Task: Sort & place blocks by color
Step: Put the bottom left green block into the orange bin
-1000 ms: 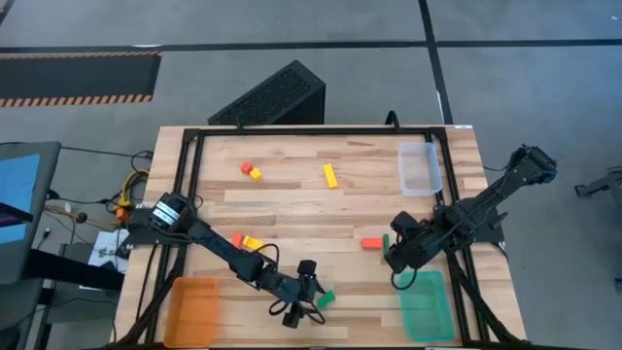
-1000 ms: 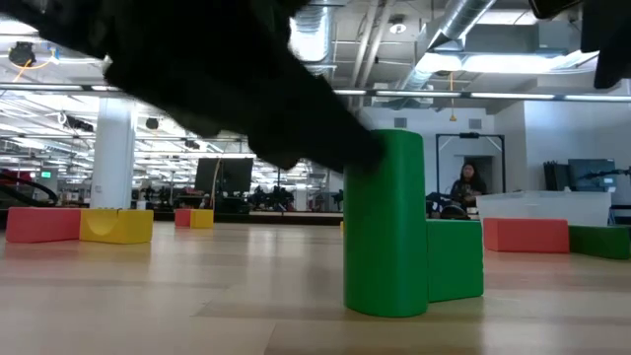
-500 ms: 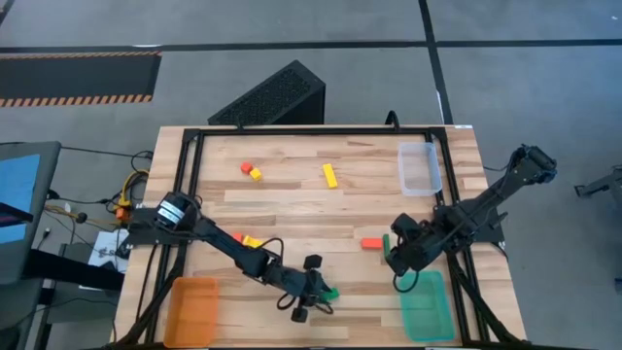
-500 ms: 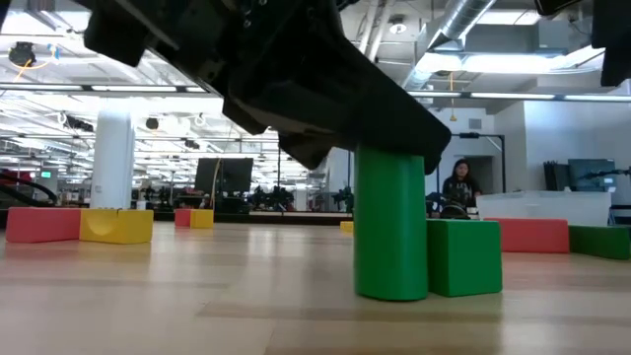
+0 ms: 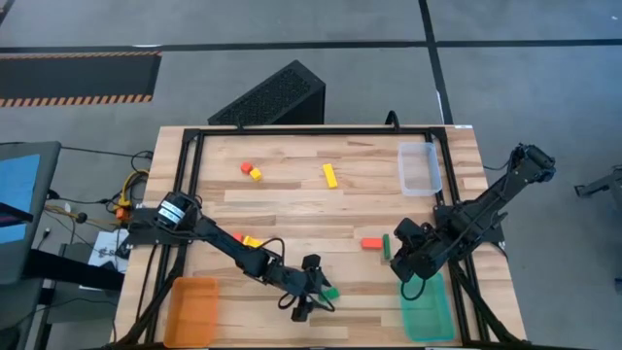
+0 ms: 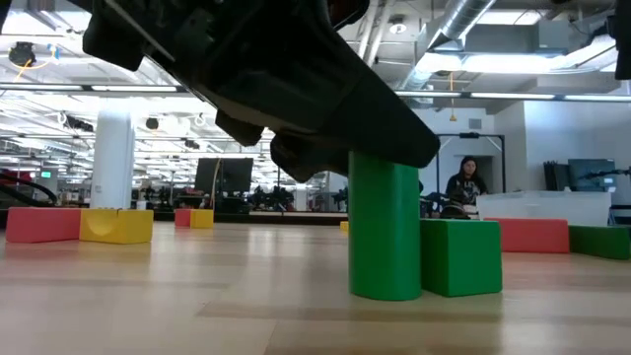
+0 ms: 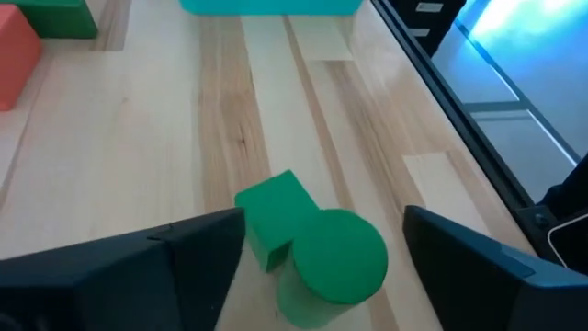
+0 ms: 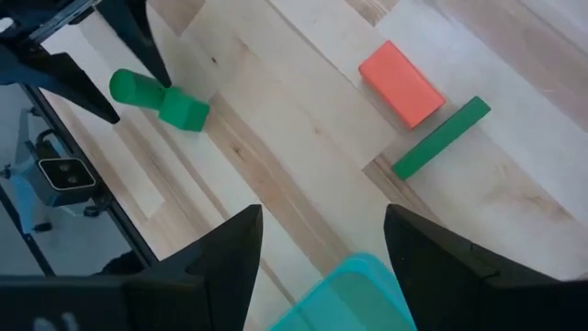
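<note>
Hovering over the near edge of the pale wooden table [image 5: 292, 194], the left gripper [image 5: 313, 289] has its two dark fingers [image 7: 138, 267] spread wide, one on each side of a green cylinder block [image 7: 335, 262] that stands upright on the wood. Neither finger touches the cylinder. A small green cube block [image 7: 269, 216] sits touching the cylinder's side; in the level view the cube [image 6: 458, 256] is shorter than the cylinder [image 6: 385, 227], and the dark body of the arm hangs just above them.

The right gripper [image 5: 408, 261] is above the table's near right part, over the far end of a teal plastic tray [image 5: 426, 306]. Its fingers [image 8: 211, 267] are open and hold nothing. Just beside it lie a red rectangular block [image 5: 370, 243] and a thin green bar block [image 5: 386, 246], close together, the bar's long side by the red block's end.

At the near left corner is an orange plastic tray [image 5: 191, 308]. A clear plastic tray [image 5: 419, 167] is at the far right. Between the trays, a small red block [image 5: 247, 167] touches a small yellow block [image 5: 256, 174] at the far left, a yellow bar block [image 5: 330, 175] lies alone near the far middle, and another yellow block [image 5: 252, 241] with a red one [image 5: 237, 238] beside it lie partly under the left arm. Beyond the table, a person [image 6: 463, 185] shows far off in the room.
</note>
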Motion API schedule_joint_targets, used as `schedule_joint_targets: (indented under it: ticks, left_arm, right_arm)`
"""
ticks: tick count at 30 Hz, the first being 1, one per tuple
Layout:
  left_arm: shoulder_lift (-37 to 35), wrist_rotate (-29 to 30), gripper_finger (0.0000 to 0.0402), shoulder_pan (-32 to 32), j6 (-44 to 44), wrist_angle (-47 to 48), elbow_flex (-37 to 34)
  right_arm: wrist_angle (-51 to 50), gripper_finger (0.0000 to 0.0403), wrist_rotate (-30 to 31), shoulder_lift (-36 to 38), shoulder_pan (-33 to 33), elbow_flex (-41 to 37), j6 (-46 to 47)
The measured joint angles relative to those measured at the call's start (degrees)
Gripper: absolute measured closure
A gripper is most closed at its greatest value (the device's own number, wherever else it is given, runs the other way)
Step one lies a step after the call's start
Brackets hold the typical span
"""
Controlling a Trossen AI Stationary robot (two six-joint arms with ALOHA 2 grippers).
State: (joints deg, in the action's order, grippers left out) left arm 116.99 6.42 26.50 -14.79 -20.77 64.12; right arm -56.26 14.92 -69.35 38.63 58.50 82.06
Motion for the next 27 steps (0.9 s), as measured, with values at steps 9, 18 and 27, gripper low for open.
schedule_joint_targets:
  ticks: [9,18,27]
  left_arm:
    - [0.0,-2.77,0.0191,-0.05,2.95,3.71,0.0]
    - [-0.02,-4.66,0.0313,-2.89,1.0,2.71,0.0]
    - [-6.25,-3.31,0.0307,-9.64,4.08,-0.22,-0.02]
  right_arm:
    - [-0.06,0.0148,0.0,-0.01,-0.02,0.0,0.0]
    - [-0.04,0.0148,0.0,0.0,-0.02,0.0,0.01]
    - [0.18,0.0148,2.25,2.71,1.52,3.9,2.51]
